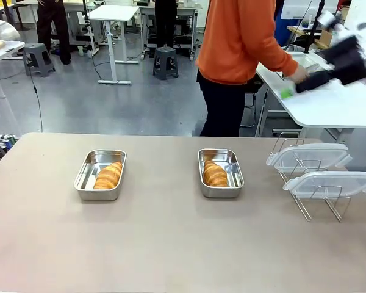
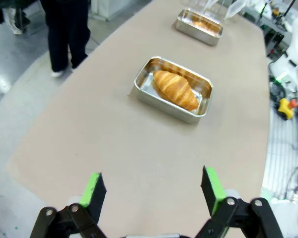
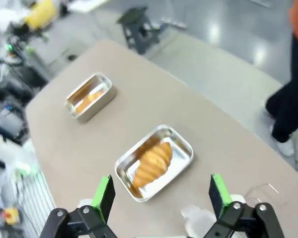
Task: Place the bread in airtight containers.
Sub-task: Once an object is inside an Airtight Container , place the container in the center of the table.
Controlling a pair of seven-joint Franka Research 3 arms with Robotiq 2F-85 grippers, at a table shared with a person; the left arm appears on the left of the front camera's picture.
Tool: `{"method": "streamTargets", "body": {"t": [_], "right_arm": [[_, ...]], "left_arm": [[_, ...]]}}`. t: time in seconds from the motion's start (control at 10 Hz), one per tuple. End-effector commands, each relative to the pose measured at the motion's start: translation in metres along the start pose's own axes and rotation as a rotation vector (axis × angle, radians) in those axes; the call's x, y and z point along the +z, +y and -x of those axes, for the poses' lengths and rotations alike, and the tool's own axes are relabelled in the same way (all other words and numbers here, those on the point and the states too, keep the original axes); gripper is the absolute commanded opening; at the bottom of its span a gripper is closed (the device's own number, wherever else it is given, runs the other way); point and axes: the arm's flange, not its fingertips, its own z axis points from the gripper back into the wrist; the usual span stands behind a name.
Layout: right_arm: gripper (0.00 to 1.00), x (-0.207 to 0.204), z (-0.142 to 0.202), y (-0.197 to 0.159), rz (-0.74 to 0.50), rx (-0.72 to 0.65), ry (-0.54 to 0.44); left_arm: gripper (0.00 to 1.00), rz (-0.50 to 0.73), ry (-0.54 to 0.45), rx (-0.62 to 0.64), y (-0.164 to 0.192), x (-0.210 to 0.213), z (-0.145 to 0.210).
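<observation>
From the front: one croissant (image 1: 108, 176) lying in each pan (image 1: 80, 182), second pan at 3 o'clock of the first. Judged next: take a lid (image 1: 308, 157) from 3 o'clock of that pan, lower it level and square, press every clip down. Bare tan table (image 1: 171, 250); beyond, at 12, grey floor (image 1: 110, 104), stools (image 1: 165, 61), a person (image 1: 238, 43) in orange. From the left wrist: wide-spread, empty left tool (image 2: 150, 177), filled pan at 12. From the right wrist: wide-spread, empty right tool (image 3: 160, 181), filled pan at 12, the other at 10.
</observation>
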Motion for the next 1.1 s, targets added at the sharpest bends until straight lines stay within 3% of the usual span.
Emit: {"method": "streamTargets", "body": {"t": [0.0,0.4,1.0], "right_arm": [[1.0,0.001,0.017,-0.034,-0.079,0.113,0.01],[1.0,0.012,0.054,-0.037,-0.175,0.404,-0.036],[1.0,0.009,0.055,-0.033,-0.179,0.377,-0.002]], "left_arm": [[1.0,-0.005,0.014,0.013,-0.002,0.0,-0.003],[1.0,-0.005,0.014,0.013,-0.002,0.0,-0.003],[1.0,-0.005,0.014,0.013,-0.002,0.0,-0.003]]}}
